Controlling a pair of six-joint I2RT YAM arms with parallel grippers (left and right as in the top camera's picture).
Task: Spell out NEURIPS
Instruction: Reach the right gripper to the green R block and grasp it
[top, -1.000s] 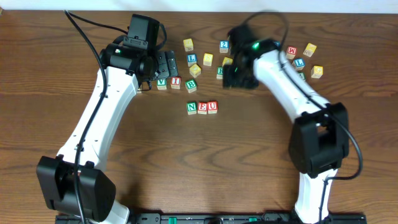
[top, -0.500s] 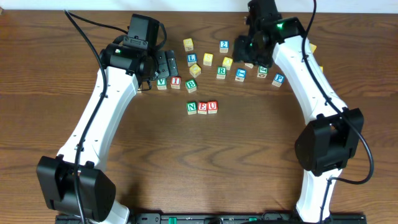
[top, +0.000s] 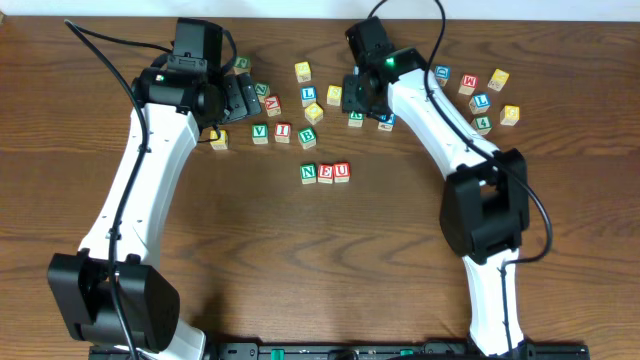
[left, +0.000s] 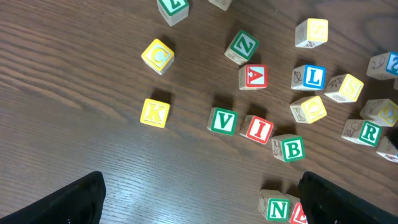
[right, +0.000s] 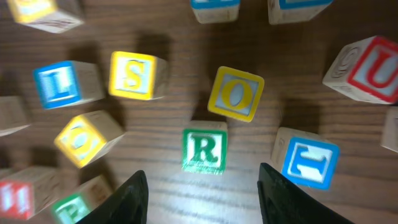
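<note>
The green N (top: 308, 173), red E (top: 325, 173) and red U (top: 342, 172) cubes stand in a row at mid-table. My right gripper (top: 358, 96) is open and hovers over the back cluster. In the right wrist view its fingers (right: 202, 194) straddle empty wood just short of the green R cube (right: 204, 150). A yellow S cube (right: 132, 74) lies to its left. My left gripper (top: 240, 97) is open and empty, with its fingers (left: 205, 205) wide apart. The red I cube (left: 258, 129) sits between V (left: 222, 121) and B (left: 291, 148). The blue P is hidden.
Other cubes crowd the R: yellow O (right: 236, 93), blue T (right: 311, 163), blue L (right: 62, 84). Yellow K (left: 154, 113), C (left: 158, 56), green Z (left: 241, 46) and red A (left: 254, 76) lie at the left. Several more cubes sit at back right (top: 481, 101).
My right arm has swung left from the back right and now hovers over the R cluster. My left arm has shifted left and back, uncovering cubes near K.
</note>
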